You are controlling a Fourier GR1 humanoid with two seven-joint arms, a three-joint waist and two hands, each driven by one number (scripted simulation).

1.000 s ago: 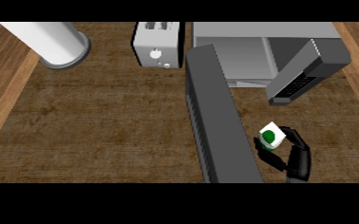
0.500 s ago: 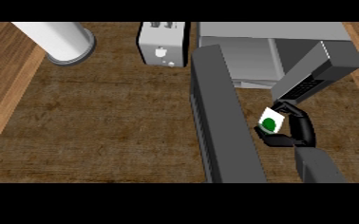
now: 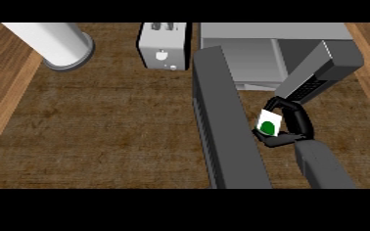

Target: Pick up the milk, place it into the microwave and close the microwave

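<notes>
Curling round the milk (image 3: 269, 124), right hand (image 3: 292, 127) seemingly just outside the microwave (image 3: 249, 61)

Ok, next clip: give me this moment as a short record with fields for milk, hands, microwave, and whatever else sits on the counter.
milk: white carton with a green mark, held above the counter in front of the microwave opening
right hand: curled round the carton
left hand: not in view
microwave: open, door swung out toward the viewer, cavity holds nothing visible
task stage: milk not yet inside
other items: toaster left of the microwave; white cylinder at far left
</notes>
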